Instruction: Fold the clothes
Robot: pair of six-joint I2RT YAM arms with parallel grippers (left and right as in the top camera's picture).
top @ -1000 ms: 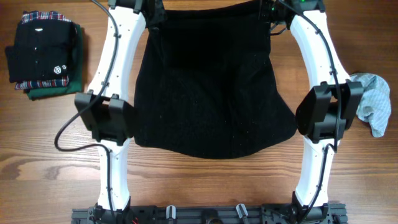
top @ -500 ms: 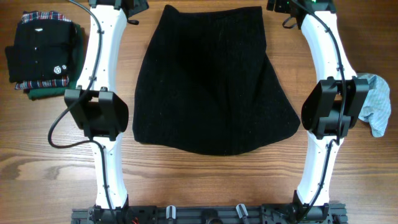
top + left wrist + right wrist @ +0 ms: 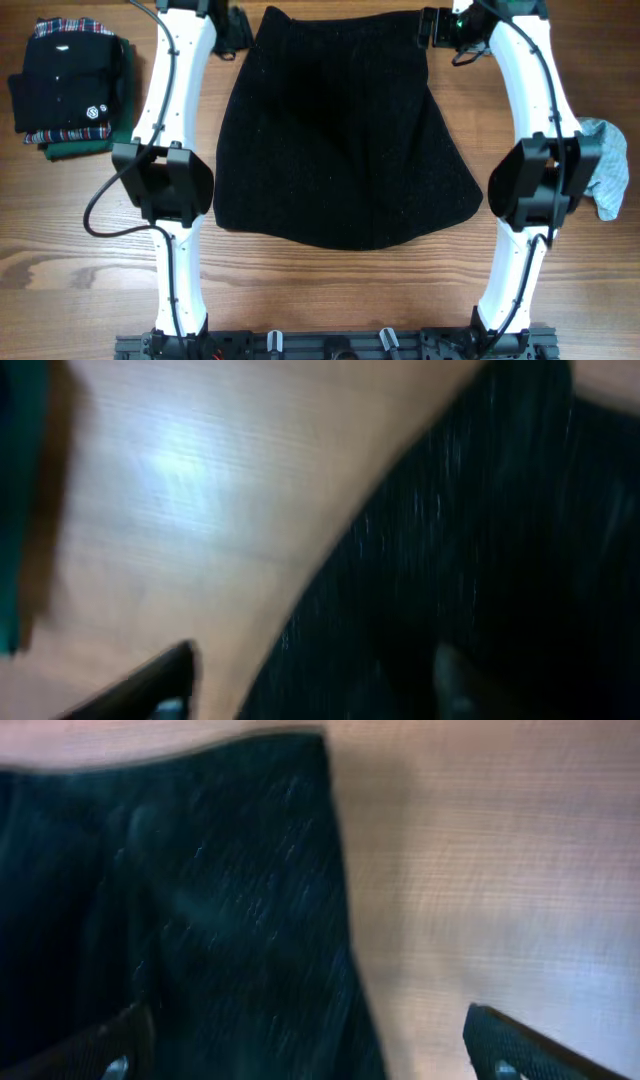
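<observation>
the wooden surface [image 3: 330, 300] fills the overhead frame, and the black fuzzy knit garment [image 3: 340, 140] lies spread flat across its centre, with its narrow straight edge at the top of the frame and its wide curved hem toward the bottom. it looks soft, limp and fairly thick. it should be light enough to lift by two corners, but is likely to sag between them. the fuzzy knit should give good purchase and cling to itself once doubled over, so a pinch at the two top corners, or at the flared hem corners, seems the sensible hold. in the upper left a stack of folded clothes [image 3: 70, 90], smooth black with a white logo over red plaid and dark green, sits well apart from it. at the right edge a small light blue cloth [image 3: 605, 170] lies crumpled just beside the right arm [image 3: 540, 190]. neither looks to block a fold. the left fingers [image 3: 160, 680] stand apart at the garment's top left corner, blurred, gripping nothing. the right fingers [image 3: 510, 1040] are spread wide at the top right corner, also empty.
</observation>
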